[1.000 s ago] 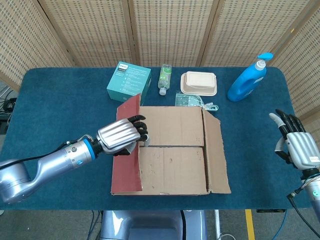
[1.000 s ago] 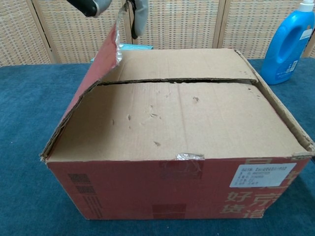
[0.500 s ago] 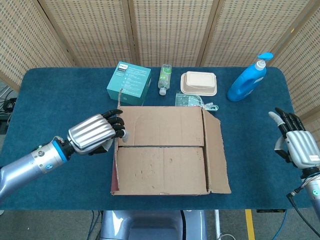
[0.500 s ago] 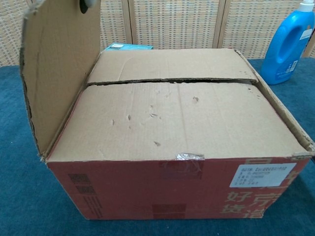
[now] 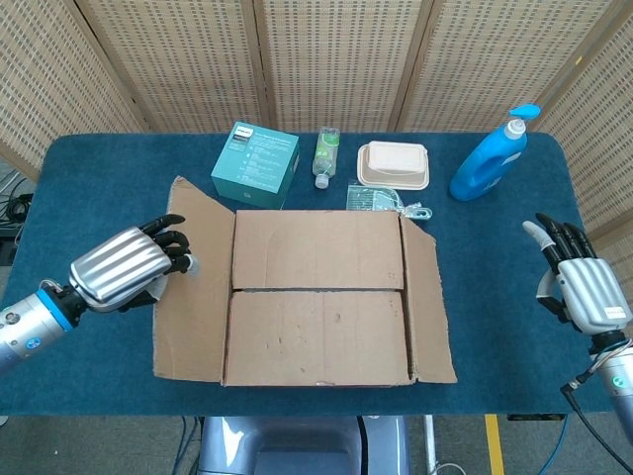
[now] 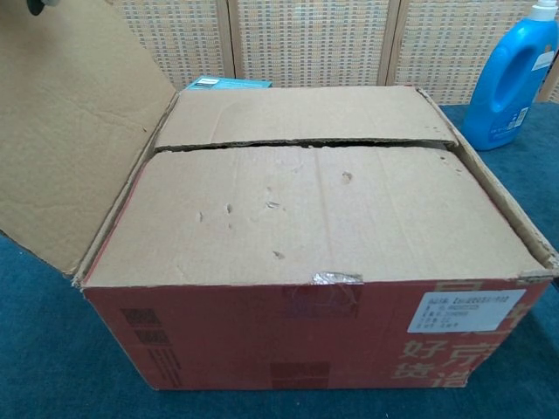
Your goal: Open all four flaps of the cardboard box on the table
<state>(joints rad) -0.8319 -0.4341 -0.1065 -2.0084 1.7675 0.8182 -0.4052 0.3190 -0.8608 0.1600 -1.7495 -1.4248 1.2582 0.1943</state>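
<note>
The cardboard box (image 5: 316,297) stands mid-table, red-sided in the chest view (image 6: 306,332). Its left flap (image 5: 193,287) is swung outward and leans away at a slant (image 6: 79,131). My left hand (image 5: 124,267) holds that flap's outer edge, fingers curled over it; only a dark fingertip shows at the chest view's top left. The far flap (image 5: 316,247) and near flap (image 5: 316,336) lie shut, meeting at a seam. The right flap (image 5: 427,307) is folded outward and slopes down along the box's right side. My right hand (image 5: 579,282) hovers at the table's right edge, fingers spread, holding nothing.
Behind the box stand a teal carton (image 5: 255,163), a small green-labelled bottle (image 5: 325,155), a beige lidded container (image 5: 394,165) and a clear packet (image 5: 381,200). A blue detergent bottle (image 5: 490,158) is at the back right. Wicker screens close off the far side.
My left hand has swung the left flap from over the box top, up and out to the left, and moved leftward with it. The right hand has barely shifted.
</note>
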